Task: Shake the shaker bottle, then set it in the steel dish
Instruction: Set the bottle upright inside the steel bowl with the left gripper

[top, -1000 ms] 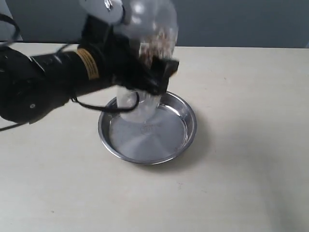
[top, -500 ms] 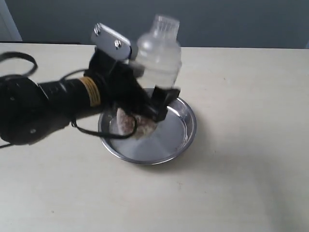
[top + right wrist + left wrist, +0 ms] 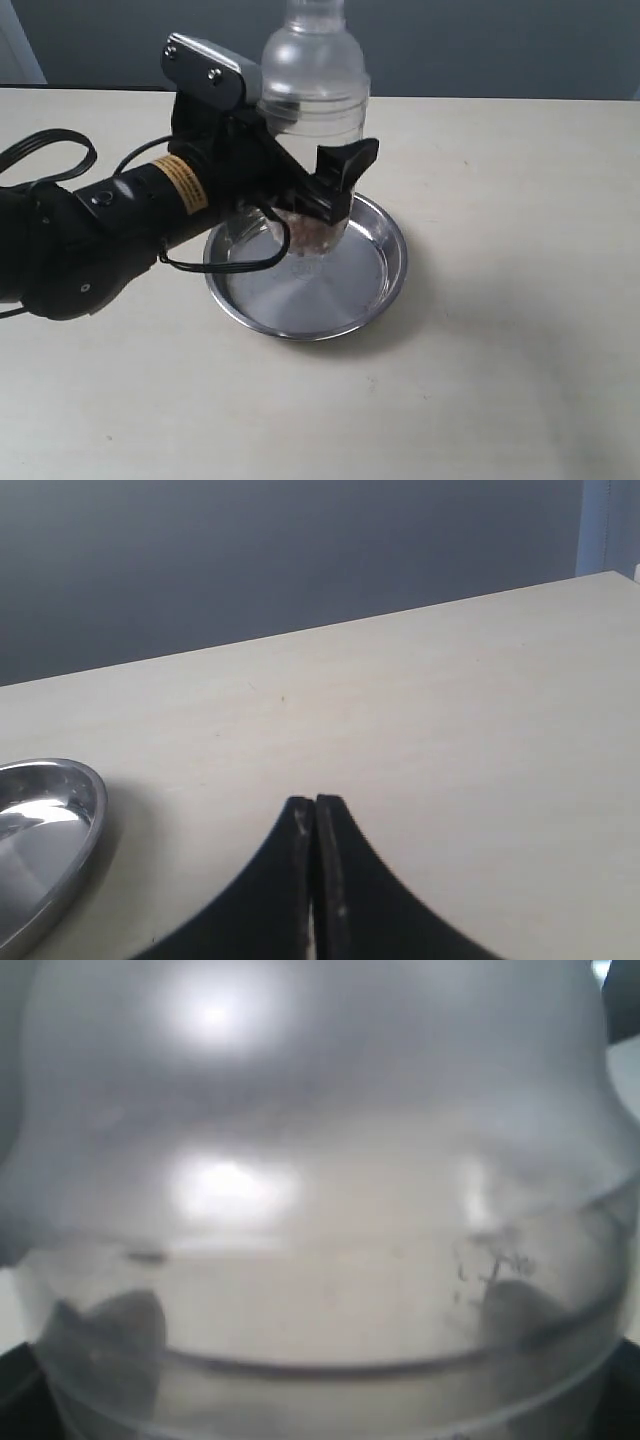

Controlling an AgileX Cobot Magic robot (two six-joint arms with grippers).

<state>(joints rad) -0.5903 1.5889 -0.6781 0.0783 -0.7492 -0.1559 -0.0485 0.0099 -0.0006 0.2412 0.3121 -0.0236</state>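
Far left in the ext. view you've got a black cable looped on the beige table, then the left arm lying low across the tabletop w/ a yellow label on its forearm and a silver camera block on top near the wrist. Your left gripper is clamped round the lower body of the shaker bottle; one black finger shows on the near side, the other is hidden behind the plastic. The bottle stands upright, cap at the top edge of the pic, brown pellets settled in a heap at its base just under the fingers. In the left wrist view the bottle fills nearly the whole pic, but you can make out the fingers there. The base sits over the rear-left part of the steel dish, inside the rim; you can't tell whether it touches the dish floor. The dish rests flat on the table approx. mid-scene, floor shiny w/ a faint reflection of the bottle. Right of it the tabletop is bare. Your right gripper doesn't appear in the ext. view; its wrist cam shows both fingers pressed together, nothing between them, above the table, w/ the dish rim off to one side and well apart.
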